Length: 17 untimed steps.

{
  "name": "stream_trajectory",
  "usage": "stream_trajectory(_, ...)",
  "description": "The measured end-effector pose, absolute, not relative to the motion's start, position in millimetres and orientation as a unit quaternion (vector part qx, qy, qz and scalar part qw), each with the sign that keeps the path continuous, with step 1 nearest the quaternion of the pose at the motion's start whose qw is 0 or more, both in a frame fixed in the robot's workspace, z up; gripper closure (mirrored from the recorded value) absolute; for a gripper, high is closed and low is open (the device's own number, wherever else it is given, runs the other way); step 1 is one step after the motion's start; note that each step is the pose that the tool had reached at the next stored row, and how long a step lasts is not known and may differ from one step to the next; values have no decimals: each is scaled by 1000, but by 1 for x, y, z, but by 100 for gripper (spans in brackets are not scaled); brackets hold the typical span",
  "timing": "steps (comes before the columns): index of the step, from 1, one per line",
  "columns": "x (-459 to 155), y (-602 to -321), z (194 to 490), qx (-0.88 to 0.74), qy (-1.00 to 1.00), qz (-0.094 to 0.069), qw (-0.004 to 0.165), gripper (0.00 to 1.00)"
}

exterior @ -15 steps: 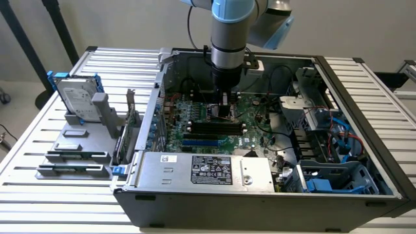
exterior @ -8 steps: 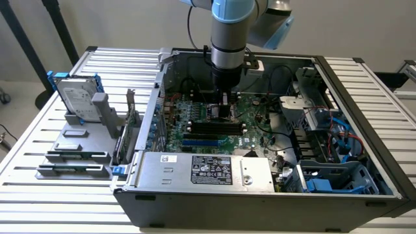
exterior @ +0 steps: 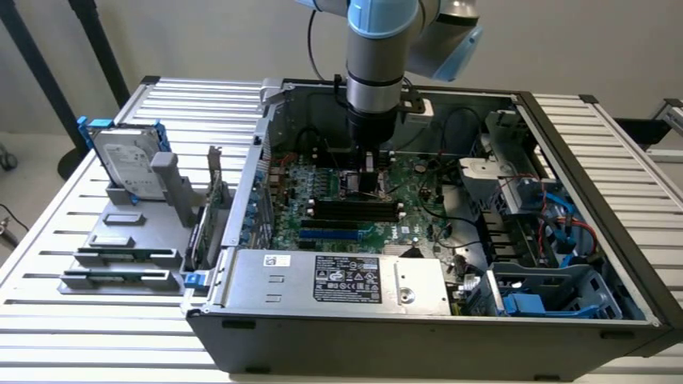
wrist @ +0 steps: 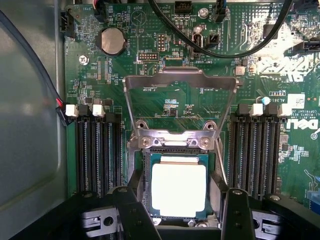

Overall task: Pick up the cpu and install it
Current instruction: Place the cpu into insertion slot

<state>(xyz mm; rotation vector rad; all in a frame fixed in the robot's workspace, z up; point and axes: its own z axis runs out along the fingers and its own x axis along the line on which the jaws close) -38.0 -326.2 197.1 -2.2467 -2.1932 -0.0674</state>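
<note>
exterior view
arm (exterior: 373, 72): it reaches straight down into the open computer case (exterior: 427, 320), so it can get at the green board (exterior: 320, 180) from above.
fingers (exterior: 369, 178): low over the middle of the green board. From this side I cannot tell how wide they stand.
hard drive (exterior: 126, 164): it stands in a grey rack (exterior: 123, 240) on the tabletop (exterior: 64, 264), outside the computer case and out of the way.

wrist view
cpu (wrist: 179, 189): it lies flat in its socket (wrist: 145, 180), shiny side up, between the rows of black slots (wrist: 97, 150).
metal frame (wrist: 180, 85): tipped up and back, so the socket is uncovered.
fingers (wrist: 131, 212): spread apart, one on each side of the cpu, gripping nothing. I think the cpu rests there on its own.
</note>
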Motion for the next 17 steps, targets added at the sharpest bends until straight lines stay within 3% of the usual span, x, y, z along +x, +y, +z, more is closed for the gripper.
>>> stream_trajectory(17,-38,-324,196,-715,-698,-22,1,38)
